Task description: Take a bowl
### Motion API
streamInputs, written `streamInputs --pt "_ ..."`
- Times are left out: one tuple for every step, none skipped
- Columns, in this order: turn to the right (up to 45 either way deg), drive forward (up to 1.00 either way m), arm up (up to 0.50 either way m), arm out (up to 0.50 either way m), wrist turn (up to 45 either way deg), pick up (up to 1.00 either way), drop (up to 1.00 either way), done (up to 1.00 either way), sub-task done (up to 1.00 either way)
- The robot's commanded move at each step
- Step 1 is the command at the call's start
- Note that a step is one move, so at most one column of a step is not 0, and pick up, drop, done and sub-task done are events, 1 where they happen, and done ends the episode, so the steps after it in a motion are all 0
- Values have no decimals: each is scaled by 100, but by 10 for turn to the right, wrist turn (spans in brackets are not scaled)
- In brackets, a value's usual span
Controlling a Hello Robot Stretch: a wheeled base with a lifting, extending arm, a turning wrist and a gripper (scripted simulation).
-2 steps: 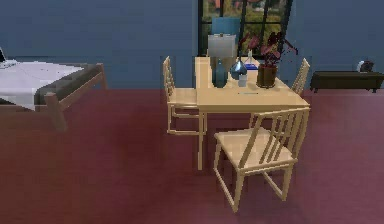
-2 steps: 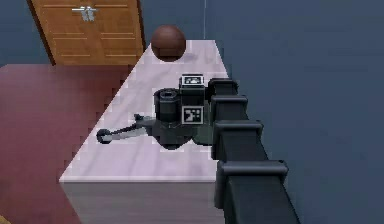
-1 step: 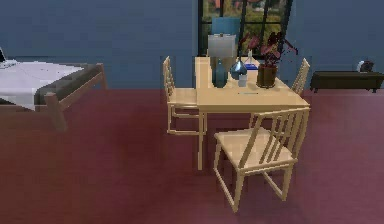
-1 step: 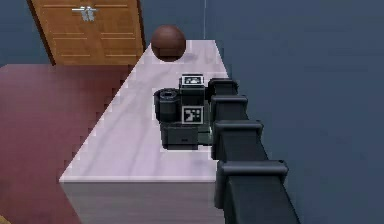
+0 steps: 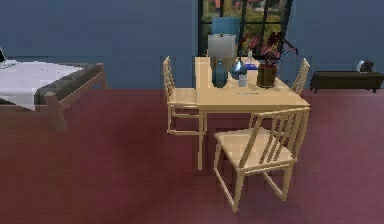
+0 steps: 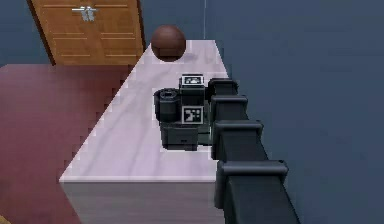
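A light wooden dining table (image 5: 215, 92) stands ahead in the forward view. On it are a tall teal vase (image 5: 219, 48), a small blue and white blob (image 5: 241, 72) and a dark pot with a reddish plant (image 5: 267, 72). I cannot pick out a bowl by shape. In the arm side view the dark arm rises from the bottom edge to my gripper (image 6: 165, 105), which is over a pale countertop (image 6: 115, 145). Only bare countertop lies at its far end, so it holds nothing.
Wooden chairs stand around the table: one in front (image 5: 262, 150), one on the left (image 5: 180, 98), one on the right (image 5: 300, 75). A bed (image 5: 45, 80) is at left, a dark low bench (image 5: 345, 78) at right. A brown ball (image 6: 168, 40) rests on the countertop's far end, near a wooden door (image 6: 85, 30).
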Motion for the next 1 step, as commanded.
streamInputs --pt "0 0 0 0 0 100 0 0 0"
